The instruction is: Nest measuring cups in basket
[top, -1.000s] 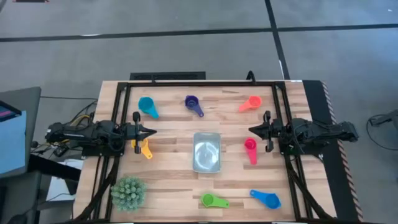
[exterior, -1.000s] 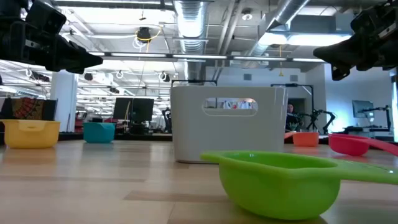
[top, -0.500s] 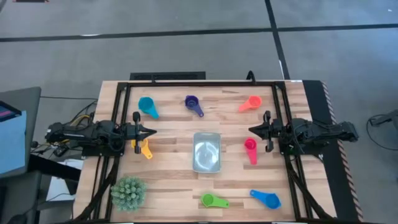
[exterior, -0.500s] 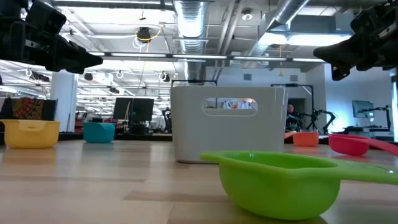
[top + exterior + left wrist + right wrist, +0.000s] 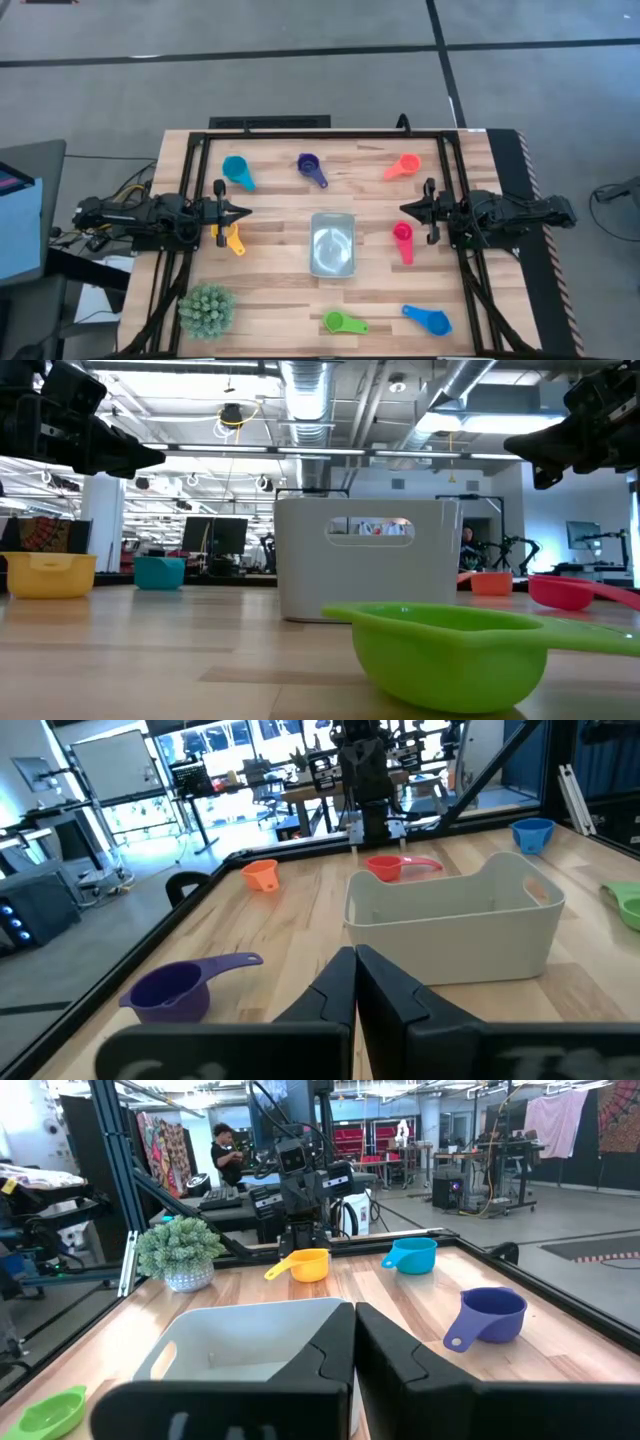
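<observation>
Butcher-block desk (image 5: 280, 290) inside a black frame, seen from above. On the left edge, the left arm waiting, its left gripper (image 5: 243, 211) pointing inward with fingers (image 5: 335, 995) clenched tip to tip on nothing. Mirrored on the right edge, the right gripper (image 5: 405, 209) above the desk, fingers (image 5: 340, 1342) pressed together, nothing between them.

In the middle of the desk, the pale grey basket (image 5: 332, 244), upright, holding no cup. At the near left corner, a spiky green plant ball (image 5: 206, 309).

Around the basket, well apart from it and from each other, the measuring cups: teal cup (image 5: 237, 170) at the far left, purple cup (image 5: 310, 166) far and centre, orange cup (image 5: 404, 165) at the far right. Yellow cup (image 5: 233, 239) just under the left fingertips. Pink cup (image 5: 403, 238) just right of the basket. Green cup (image 5: 341, 322) at the near edge below the basket, blue cup (image 5: 429, 319) to its right. All lying on the desk, bowls up, none nested.
</observation>
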Controlling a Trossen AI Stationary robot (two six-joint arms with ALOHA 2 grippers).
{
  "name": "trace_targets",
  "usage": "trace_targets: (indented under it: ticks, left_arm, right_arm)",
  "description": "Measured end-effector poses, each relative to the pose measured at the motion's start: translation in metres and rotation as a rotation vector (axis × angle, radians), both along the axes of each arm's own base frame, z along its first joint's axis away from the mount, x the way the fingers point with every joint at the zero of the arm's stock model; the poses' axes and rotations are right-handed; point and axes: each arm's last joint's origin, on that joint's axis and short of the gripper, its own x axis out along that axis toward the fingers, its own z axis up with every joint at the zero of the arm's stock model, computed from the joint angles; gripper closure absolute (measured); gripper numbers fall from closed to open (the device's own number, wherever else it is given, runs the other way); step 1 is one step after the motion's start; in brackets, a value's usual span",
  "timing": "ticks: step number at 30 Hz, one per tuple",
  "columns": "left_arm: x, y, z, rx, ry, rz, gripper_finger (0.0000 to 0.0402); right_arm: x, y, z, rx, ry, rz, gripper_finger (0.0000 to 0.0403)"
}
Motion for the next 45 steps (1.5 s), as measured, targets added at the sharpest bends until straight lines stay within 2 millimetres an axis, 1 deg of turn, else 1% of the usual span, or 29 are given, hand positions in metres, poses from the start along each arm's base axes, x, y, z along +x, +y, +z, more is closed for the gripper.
trace_targets:
  ticks: [4, 5, 8, 9, 11, 13, 15, 17, 19, 22, 23, 25, 27, 29, 31, 34, 36, 38, 41, 45]
  left_arm:
    - [0.000, 0.000, 0.000, 0.001, 0.000, 0.000, 0.0401]
    - [0.000, 0.000, 0.000, 0.021, 0.001, 0.003, 0.0401]
    - [0.000, 0.001, 0.004, 0.161, -0.018, 0.042, 0.0401]
    - [-0.001, 0.001, 0.006, 0.179, -0.029, 0.043, 0.0401]
    - [-0.001, 0.001, 0.007, 0.175, -0.044, 0.045, 0.0401]
    - [-0.001, 0.002, 0.010, 0.120, -0.083, 0.073, 0.0401]
    - [-0.002, 0.003, 0.013, 0.034, -0.124, 0.115, 0.0402]
    - [-0.003, 0.005, 0.013, -0.099, -0.156, 0.158, 0.0402]
    - [-0.003, 0.006, 0.013, -0.315, -0.214, 0.187, 0.0401]
    - [-0.004, 0.008, 0.013, -0.705, -0.331, 0.183, 0.0401]
    - [-0.004, 0.008, 0.012, -0.785, -0.357, 0.194, 0.0401]
    - [-0.004, 0.010, 0.009, -0.864, -0.390, 0.279, 0.0401]
    - [-0.005, 0.013, 0.006, -0.924, -0.427, 0.362, 0.0402]
    - [-0.006, 0.013, 0.006, -1.015, -0.482, 0.385, 0.0402]
    - [-0.007, 0.014, 0.006, -1.074, -0.532, 0.408, 0.0401]
    - [-0.008, 0.016, 0.005, -1.065, -0.569, 0.489, 0.0402]
    - [-0.009, 0.017, 0.005, -1.069, -0.590, 0.512, 0.0402]
    - [-0.009, 0.017, 0.007, -1.097, -0.619, 0.485, 0.0401]
    - [-0.008, 0.015, 0.012, -1.120, -0.617, 0.392, 0.0401]
    - [-0.005, 0.014, 0.016, -1.106, -0.568, 0.372, 0.0401]
  right_arm:
    - [0.000, 0.000, 0.000, 0.000, 0.000, 0.000, 0.0365]
    - [0.000, 0.000, 0.000, 0.000, 0.000, 0.000, 0.0365]
    - [0.000, 0.000, 0.000, 0.000, 0.000, 0.000, 0.0365]
    - [0.000, 0.000, 0.000, 0.000, 0.000, 0.000, 0.0365]
    - [0.000, 0.000, 0.000, 0.000, 0.000, 0.000, 0.0365]
    - [0.000, 0.000, 0.000, 0.000, 0.000, 0.000, 0.0365]
    - [0.000, 0.000, 0.000, 0.000, 0.000, 0.000, 0.0365]
    - [0.000, 0.000, 0.000, 0.000, 0.000, 0.000, 0.0365]
    - [0.000, 0.000, 0.000, 0.000, -0.001, 0.000, 0.0365]
    - [0.000, 0.000, 0.000, 0.000, 0.000, 0.000, 0.0365]
    - [0.000, 0.000, 0.000, 0.000, -0.001, 0.000, 0.0365]
    - [0.000, 0.000, 0.000, -0.033, 0.001, -0.002, 0.0365]
    - [0.000, 0.000, 0.001, -0.107, -0.001, -0.010, 0.0365]
    - [0.000, -0.001, 0.002, -0.132, -0.013, -0.015, 0.0365]
    - [0.000, -0.001, 0.005, -0.110, -0.045, -0.018, 0.0365]
    - [-0.001, -0.001, 0.009, -0.036, -0.091, -0.018, 0.0365]
    - [-0.001, -0.003, 0.012, 0.037, -0.131, -0.060, 0.0365]
    - [-0.002, -0.006, 0.012, 0.191, -0.155, -0.143, 0.0365]
    - [-0.003, -0.012, 0.010, 0.501, -0.226, -0.268, 0.0365]
    - [0.000, -0.016, 0.004, 0.733, -0.236, -0.309, 0.0365]
